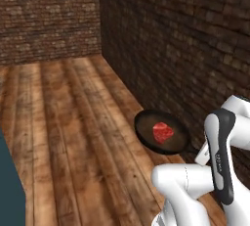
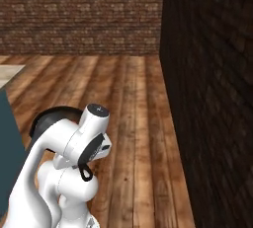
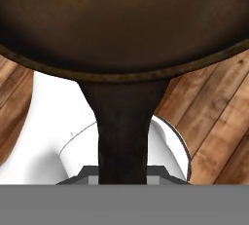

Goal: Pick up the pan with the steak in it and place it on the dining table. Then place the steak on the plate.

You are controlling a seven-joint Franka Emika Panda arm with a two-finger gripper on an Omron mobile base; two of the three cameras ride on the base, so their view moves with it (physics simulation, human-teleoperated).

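Note:
The black pan hangs level above the wooden floor, close to the brick wall, with the red steak lying near its middle. Its short handle runs straight down the hand view into my gripper, which is shut on it. In the left base view the handle's end and the hand sit behind my white forearm. A dark arc of the pan's rim peeks out behind the arm in the right base view. The plate is out of view.
A tall dark brick wall stands right beside the pan on its right. The dining table's teal base shows at the left edge, also as teal base. Open plank floor stretches ahead to a far brick wall.

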